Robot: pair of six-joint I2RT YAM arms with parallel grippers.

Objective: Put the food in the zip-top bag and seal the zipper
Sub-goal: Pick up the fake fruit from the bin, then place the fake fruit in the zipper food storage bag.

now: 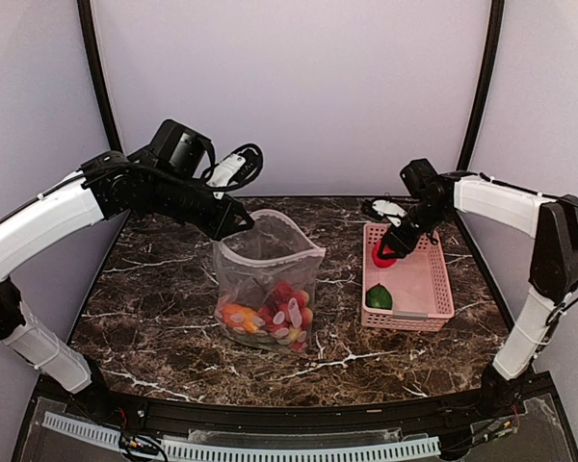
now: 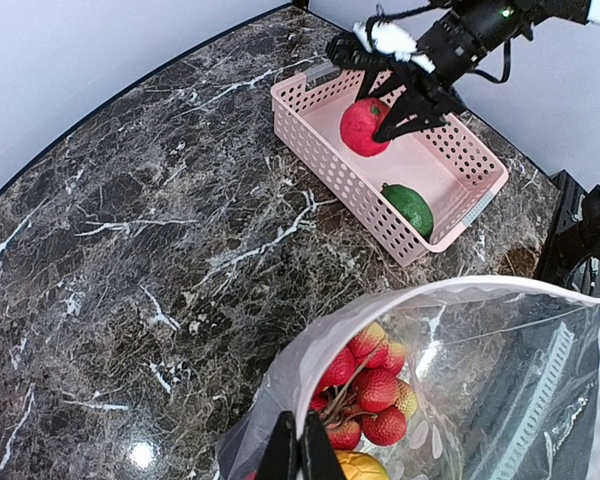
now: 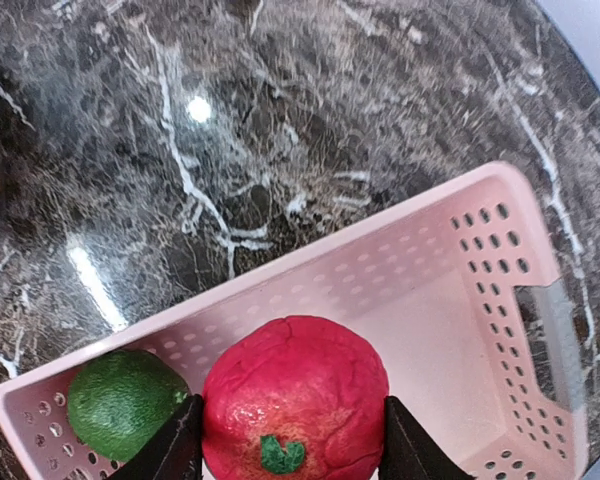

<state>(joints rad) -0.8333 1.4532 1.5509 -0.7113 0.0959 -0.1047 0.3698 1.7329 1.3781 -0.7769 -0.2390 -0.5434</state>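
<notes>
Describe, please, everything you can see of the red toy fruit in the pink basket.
The red toy fruit is round, matte and slightly lumpy. It is deep red, paler toward orange low down, with a small green leaf mark near its lower edge in the right wrist view. It is held within the pink basket, apart from a green fruit. The right gripper has a finger against each of its sides. It is being lifted off the basket floor.

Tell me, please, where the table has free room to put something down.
Widest bare marble: left of the zip-top bag. Also the front strip before bag and pink basket. The gap between bag and basket is narrow. Basket's far end is crowded: right hand around the red fruit.
</notes>
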